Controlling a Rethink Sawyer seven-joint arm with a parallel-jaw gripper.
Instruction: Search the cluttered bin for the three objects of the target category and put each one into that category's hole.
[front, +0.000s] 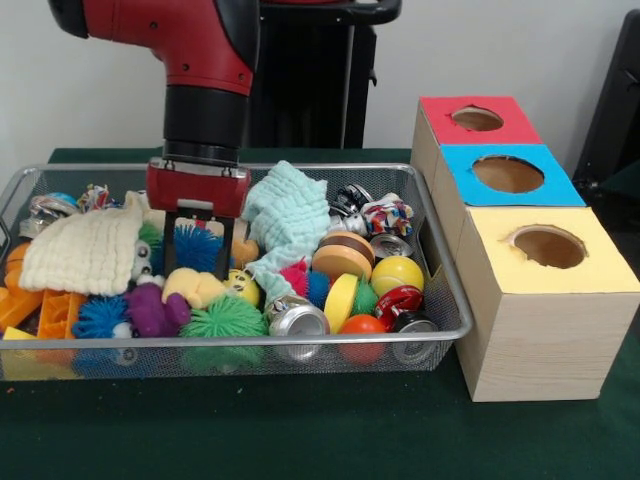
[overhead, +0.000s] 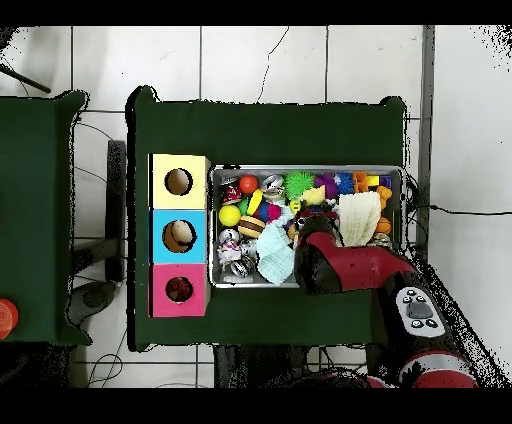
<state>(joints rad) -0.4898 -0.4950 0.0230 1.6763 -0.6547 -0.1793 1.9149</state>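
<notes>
A dark green worktop (front: 300, 440) carries a wire mesh bin (front: 440, 290) packed with toys, cans and cloths, and at the right of the frame stands a row of three wooden boxes: the red hole (front: 477, 118) farthest back, the blue hole (front: 508, 173) in the middle, the yellow hole (front: 549, 246) nearest the camera. The gripper (front: 199, 245) hangs in the left-centre of the bin, its fingers (front: 171, 243) spread apart and straddling a blue spiky ball (front: 195, 246).

The target category is not stated; the spiky balls look the likeliest, including a green spiky ball (front: 224, 320) at the lower centre. To do the pick well, the fingers should go down straight, close on the ball's body rather than its soft bristles, and keep off the cream cloth (front: 85, 250) at the left and the pale green cloth (front: 290, 215) just to the right, either of which could be dragged up with it.
</notes>
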